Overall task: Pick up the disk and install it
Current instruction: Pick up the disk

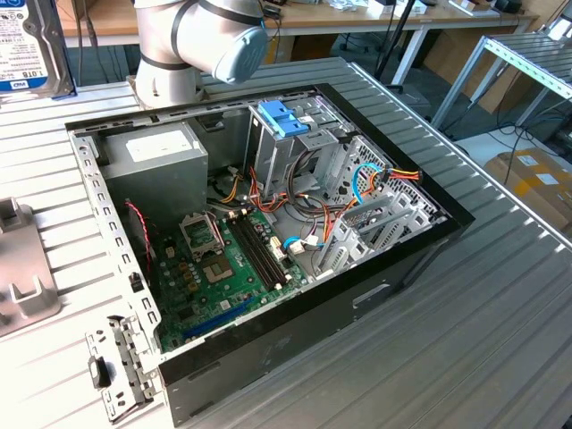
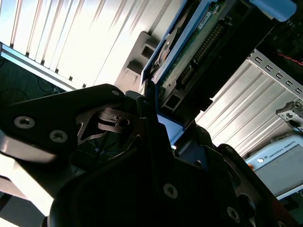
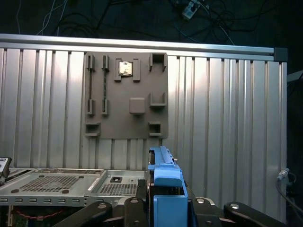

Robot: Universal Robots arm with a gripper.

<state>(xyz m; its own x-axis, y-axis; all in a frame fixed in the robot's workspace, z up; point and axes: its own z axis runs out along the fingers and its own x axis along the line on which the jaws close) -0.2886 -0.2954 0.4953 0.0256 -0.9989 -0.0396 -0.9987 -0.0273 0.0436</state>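
The ribbed metal bench [image 1: 500,295] carries an open computer case [image 1: 295,335] at its middle. At the exterior view's left lies a grey holder plate [image 1: 22,286], and a small metal bracket [image 1: 116,366] sits just beside the case.

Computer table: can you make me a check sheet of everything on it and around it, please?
Surface: ribbed metal table, with an open computer case lying on it.
Job's things: disk in its blue frame, held up off the table; blue-tabbed drive cage inside the case.
Clutter: grey holder plate and a loose metal bracket on the table beside the case.
Grippers: gripper shut on the disk's frame.
Cables: orange, yellow and red wires inside the case; a red wire beside the motherboard.
Surroundings: cardboard box on the floor; wooden desk behind.
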